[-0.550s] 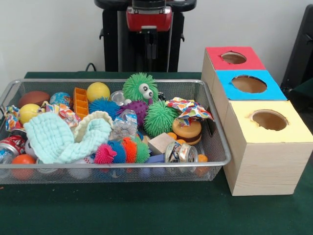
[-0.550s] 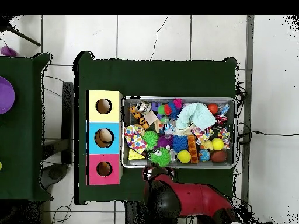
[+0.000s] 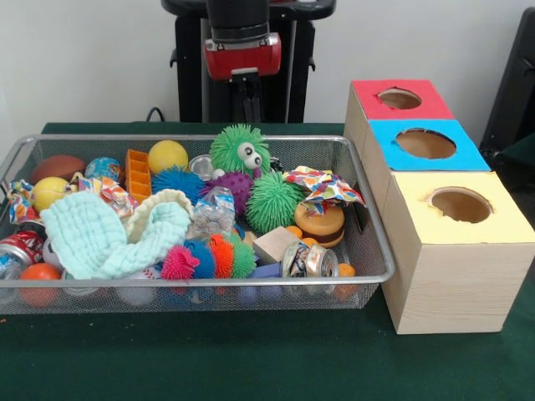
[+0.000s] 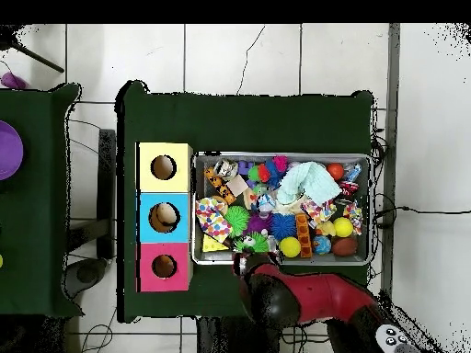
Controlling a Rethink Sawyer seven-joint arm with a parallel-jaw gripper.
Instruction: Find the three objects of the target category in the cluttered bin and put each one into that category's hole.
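Observation:
The cluttered bin (image 3: pixel 380 242), a silver wire-mesh basket, stands on the green table and also shows in the overhead view (image 4: pixel 361 158). It holds spiky balls in green (image 3: pixel 273 200), purple (image 3: pixel 234 185) and blue (image 3: pixel 177 180). A green spiky ball with eyes (image 3: pixel 240 149), a yellow ball (image 3: pixel 168 155), a mint cloth (image 3: pixel 109 238), crushed cans (image 3: pixel 308 261) and a wooden block (image 3: pixel 274 245) also lie inside. Beside it stand three wooden boxes with holes, topped red (image 3: pixel 399 98), blue (image 3: pixel 426 144) and yellow (image 3: pixel 460 205). My gripper (image 3: pixel 246 104) hangs behind the bin's far rim, above the table; in the overhead view (image 4: pixel 244 264) it is at the bin's edge.
The black pedestal (image 3: pixel 188 75) stands behind the bin. In the overhead view a second green table (image 4: pixel 37 202) at the left carries a purple plate (image 4: pixel 7 150). Cables (image 4: pixel 386 216) lie on the tiled floor beside the bin's table.

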